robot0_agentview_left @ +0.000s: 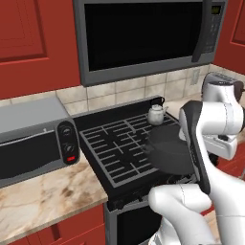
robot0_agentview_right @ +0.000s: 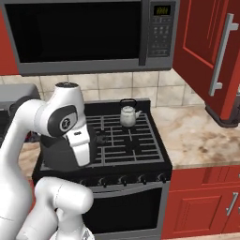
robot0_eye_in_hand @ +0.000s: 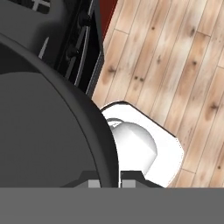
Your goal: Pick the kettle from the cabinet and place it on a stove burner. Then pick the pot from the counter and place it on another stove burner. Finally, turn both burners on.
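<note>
The robot's two-finger gripper (robot0_eye_in_hand: 105, 180) is clamped on the rim of the wide, shallow dark grey-black pot (robot0_agentview_left: 168, 152), which sits over the front of the black gas stove (robot0_agentview_left: 112, 150), its wall passing between the fingertips. The small silvery kettle (robot0_agentview_right: 129, 115) with black loop handle stands on a rear burner, well apart. No lettering is legible.

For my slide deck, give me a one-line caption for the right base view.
Kettle on a back burner; gripper shut on the pot at the stove front.
</note>
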